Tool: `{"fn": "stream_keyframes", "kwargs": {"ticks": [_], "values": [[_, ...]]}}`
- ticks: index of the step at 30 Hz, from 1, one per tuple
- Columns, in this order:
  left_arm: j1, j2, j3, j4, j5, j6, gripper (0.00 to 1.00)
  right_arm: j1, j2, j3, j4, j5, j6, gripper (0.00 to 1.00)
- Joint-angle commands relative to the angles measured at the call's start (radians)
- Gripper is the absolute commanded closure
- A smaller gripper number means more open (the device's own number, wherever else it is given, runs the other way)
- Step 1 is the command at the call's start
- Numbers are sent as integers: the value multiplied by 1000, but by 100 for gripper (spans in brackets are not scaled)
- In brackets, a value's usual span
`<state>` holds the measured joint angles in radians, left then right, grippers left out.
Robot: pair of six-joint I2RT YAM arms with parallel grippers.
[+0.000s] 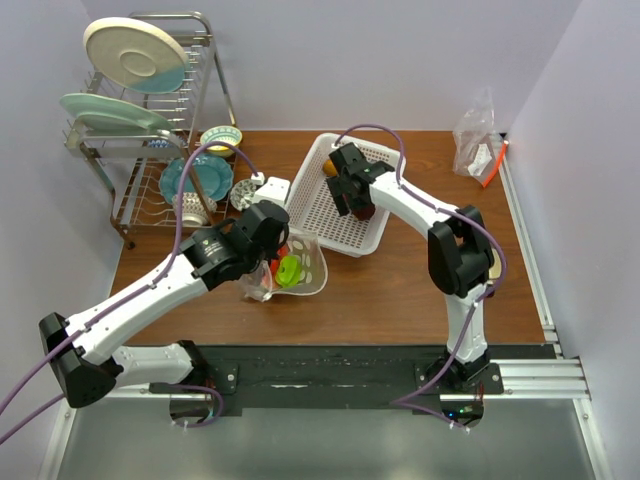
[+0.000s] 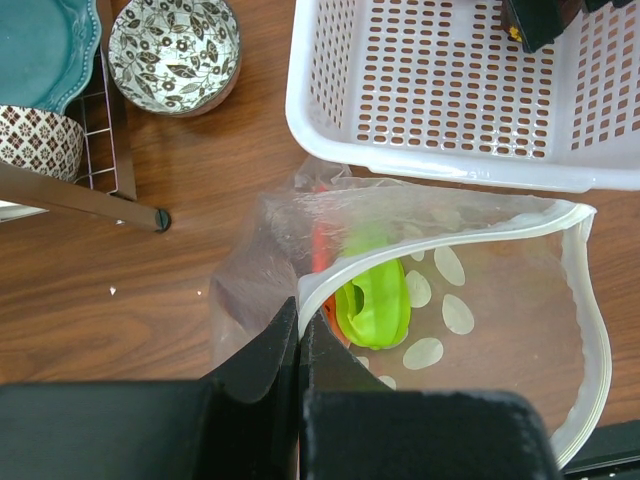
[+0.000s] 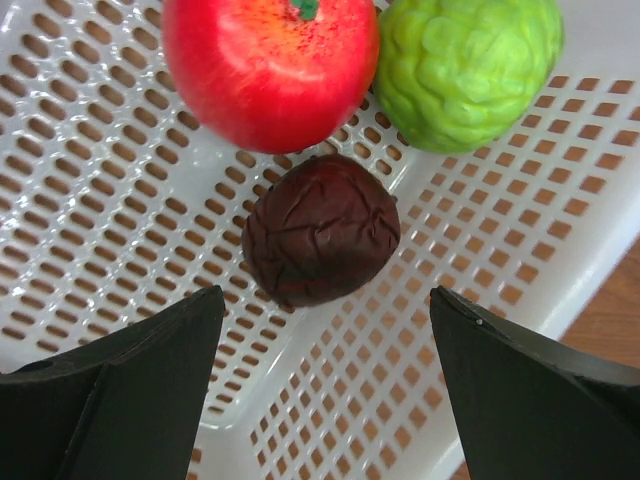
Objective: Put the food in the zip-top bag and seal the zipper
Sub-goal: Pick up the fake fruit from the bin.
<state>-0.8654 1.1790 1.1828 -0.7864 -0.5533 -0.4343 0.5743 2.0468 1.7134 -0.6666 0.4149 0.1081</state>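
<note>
The clear zip-top bag (image 1: 300,265) lies open on the table in front of the white basket (image 1: 315,205). My left gripper (image 2: 298,325) is shut on its pale zipper (image 2: 575,290) at the mouth's left end and holds the mouth open. A green toy (image 2: 375,300) and an orange piece (image 2: 318,245) lie inside the bag. My right gripper (image 3: 325,305) is open over the basket (image 3: 480,290), its jaws either side of a dark purple piece (image 3: 320,240). A red apple (image 3: 270,65) and a green ball (image 3: 465,65) lie just beyond it.
A dish rack (image 1: 150,130) with plates and bowls stands at the back left. A patterned bowl (image 2: 175,50) and a teal plate (image 2: 40,45) lie near the bag. Another clear bag with a red-orange strip (image 1: 478,140) is at the back right corner.
</note>
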Motion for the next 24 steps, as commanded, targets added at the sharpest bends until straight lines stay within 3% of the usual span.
{"fn": "stream_keyframes", "kwargs": {"ticks": [1,8,12,14,24], "values": [[-1,13,21,27,-17,-6,100,-24,39,63,18,-56,-2,13],[-1,25,37,35,-14,0,100,-39,125,68,29,-45,7,15],[-1,39,43,36,-11,3,100,-40,159,104,3,-114,4,34],[-1,44,47,36,-10,3,100,-40,151,114,-11,-134,11,36],[-1,48,47,36,-13,6,100,-39,-123,52,10,-313,21,40]]}}
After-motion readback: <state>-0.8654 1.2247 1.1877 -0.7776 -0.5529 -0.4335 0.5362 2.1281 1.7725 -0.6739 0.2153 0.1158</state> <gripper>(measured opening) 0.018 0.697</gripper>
